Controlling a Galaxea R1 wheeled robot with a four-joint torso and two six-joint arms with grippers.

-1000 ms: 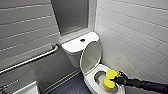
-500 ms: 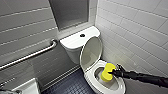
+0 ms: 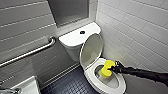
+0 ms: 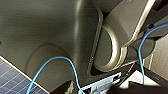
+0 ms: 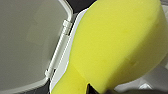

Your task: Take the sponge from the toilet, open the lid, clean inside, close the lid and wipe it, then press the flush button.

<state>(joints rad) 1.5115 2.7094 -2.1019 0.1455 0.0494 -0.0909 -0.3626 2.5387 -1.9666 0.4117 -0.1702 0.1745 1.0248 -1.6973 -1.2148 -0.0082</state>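
The right gripper [image 3: 115,69] is clamped on the sponge [image 3: 107,69], pinching it at its narrow middle so that most of the yellow block sticks out past the fingers and hangs inside the ring of the seat [image 3: 120,83], over the open bowl of the toilet [image 3: 75,41]; whether it is touching the ceramic I cannot tell. The lid [image 3: 91,50] stands raised, leaning back toward the tank, and the flush button [image 3: 82,32] sits untouched in the middle of the tank top. The main risk, as I judge it, is the grip: with so little of the sponge between the fingers, a hard scrub against the bowl wall could twist it loose and drop it into the water. A 2nd risk is the lid, which stands close beside the working arm; a wide sweep toward the tank could knock it and bring it down on the gripper. The arm also runs close along the tiled wall [image 3: 140,32] on the robot's right, so a swing that way could scrape it. The seat and bowl are glossy and likely slick, which would let the sponge skid rather than bite. The room is narrow: pale tile walls on 2 sides, a metal grab bar [image 3: 30,53] on the wall to the left, a dark recessed panel [image 3: 71,10] above the tank, and dark blue textured flooring [image 3: 72,86].
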